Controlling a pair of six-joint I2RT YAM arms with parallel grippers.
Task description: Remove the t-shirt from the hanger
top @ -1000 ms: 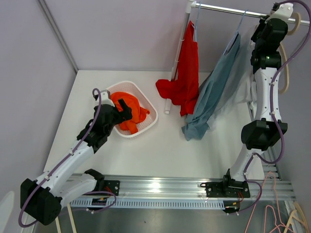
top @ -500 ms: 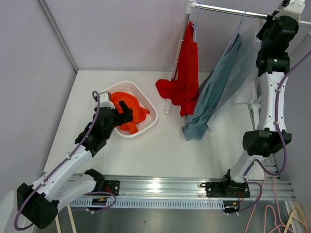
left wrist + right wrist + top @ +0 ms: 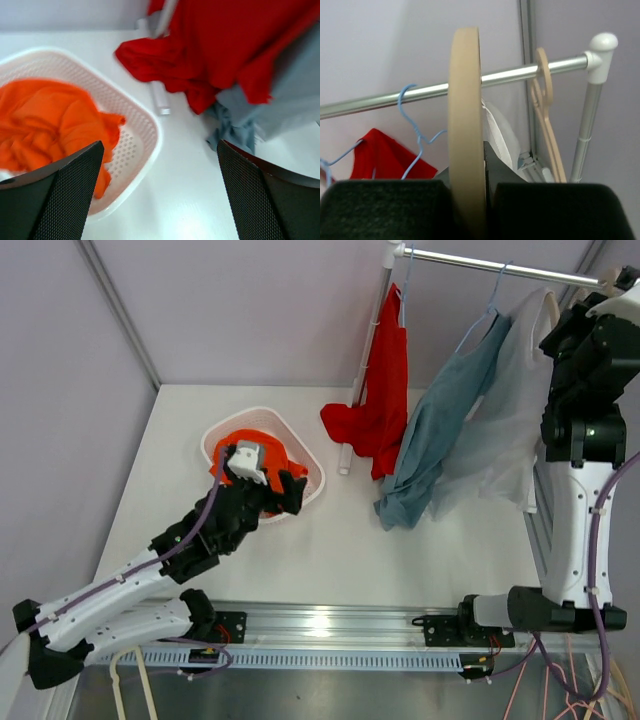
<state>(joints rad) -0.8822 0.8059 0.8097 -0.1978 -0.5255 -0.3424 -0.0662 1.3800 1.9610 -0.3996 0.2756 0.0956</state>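
Observation:
A white t-shirt hangs at the right end of the rail, draped below my right gripper. In the right wrist view my right gripper is shut on a beige wooden hanger, edge-on between the fingers, with the white t-shirt's collar just behind it. My left gripper is open and empty over the near right rim of the white basket. In the left wrist view the left gripper has its jaws wide apart above the basket's rim.
An orange cloth lies in the basket. A red shirt and a grey-blue shirt hang on blue wire hangers from the metal rail. A bare beige hanger hangs on the rail by the right post.
My right arm has swung up and to the right with the beige hanger, drawing the white t-shirt out beside the grey-blue one. My left gripper has drawn back from the orange cloth toward the basket's near right rim.

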